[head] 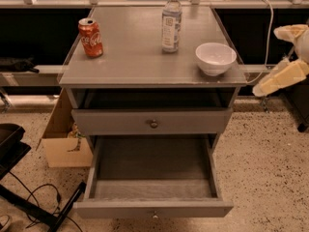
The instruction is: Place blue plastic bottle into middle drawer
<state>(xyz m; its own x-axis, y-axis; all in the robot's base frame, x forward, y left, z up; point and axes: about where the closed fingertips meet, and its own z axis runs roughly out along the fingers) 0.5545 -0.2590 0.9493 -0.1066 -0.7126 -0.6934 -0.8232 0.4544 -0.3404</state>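
Observation:
The blue plastic bottle (171,22), clear with a white cap and a pale label, stands upright at the back centre of the grey cabinet top (135,57). The middle drawer (153,192) is pulled out at the bottom, its grey wood-grain interior bare, with a small knob on its front. The knobbed drawer front (153,122) above it is closed. My gripper (280,77) is the cream-coloured part at the right edge, beside the cabinet's right side at about top height. It is apart from the bottle and holds nothing.
A red cola can (91,37) stands at the left of the top. A white bowl (216,58) sits near the right front corner. A cardboard box (65,139) and black cables (38,202) lie on the speckled floor at the left.

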